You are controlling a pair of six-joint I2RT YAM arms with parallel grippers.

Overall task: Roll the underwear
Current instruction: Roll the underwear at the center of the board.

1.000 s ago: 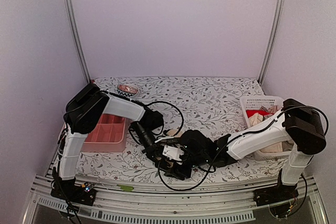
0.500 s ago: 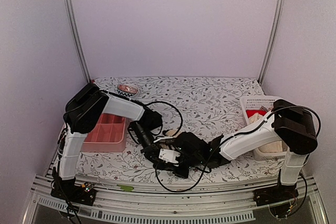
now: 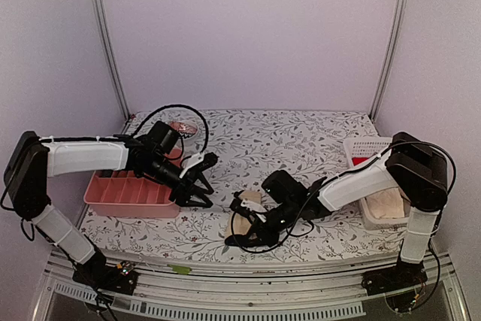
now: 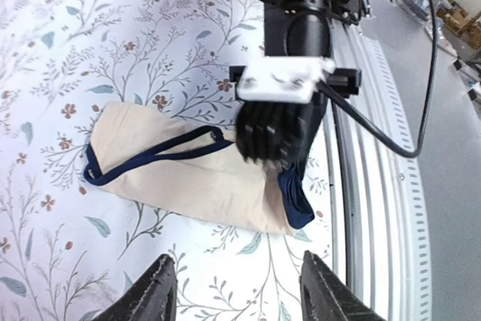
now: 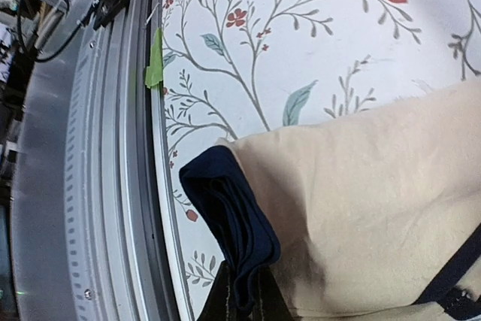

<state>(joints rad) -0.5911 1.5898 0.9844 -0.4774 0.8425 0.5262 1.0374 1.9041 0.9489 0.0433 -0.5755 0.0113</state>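
Underwear (image 4: 188, 178) lies flat, right gripper (image 5: 241, 302) reaching low, pinching its hem.

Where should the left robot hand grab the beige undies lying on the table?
Probably the dark-trimmed end of the underwear, the one nearest the table front. The right gripper pinches the front end and the cloth lies flat, so the open left gripper should come down from above, on its own side.

Soft, matt beige cloth underwear (image 4: 180, 178), edged in dark blue trim, lies on a counter (image 3: 301, 137) covered in matt floral-print fabric. The pink tray (image 3: 128, 207) is smooth plastic, the white basket (image 3: 368, 144) perforated plastic, the front rail (image 5: 113, 186) ribbed dull metal.
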